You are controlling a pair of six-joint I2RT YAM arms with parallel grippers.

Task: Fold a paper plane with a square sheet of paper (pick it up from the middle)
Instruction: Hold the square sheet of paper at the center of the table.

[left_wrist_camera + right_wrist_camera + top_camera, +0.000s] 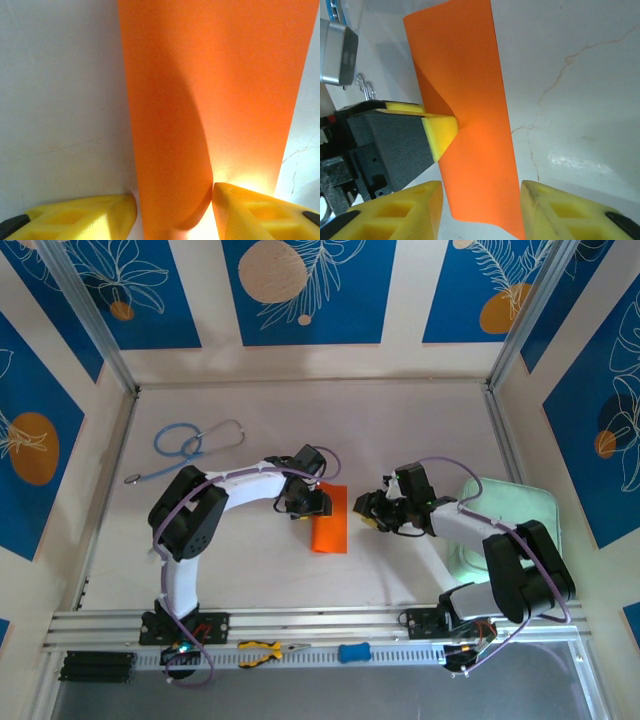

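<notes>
Orange sheet (329,520) lay mid-frame, top view | left gripper (175,212) half-spread, sheet bowed between, touching both fingers (250,210) | right gripper (480,210) spread astride its lower end | I judged it light, floppy (crease-prone); pinch mid-fold.

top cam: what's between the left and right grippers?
The square sheet of paper, bright orange, lies between the left gripper and the right gripper in the top external view. Nothing else sits on that stretch.
</notes>
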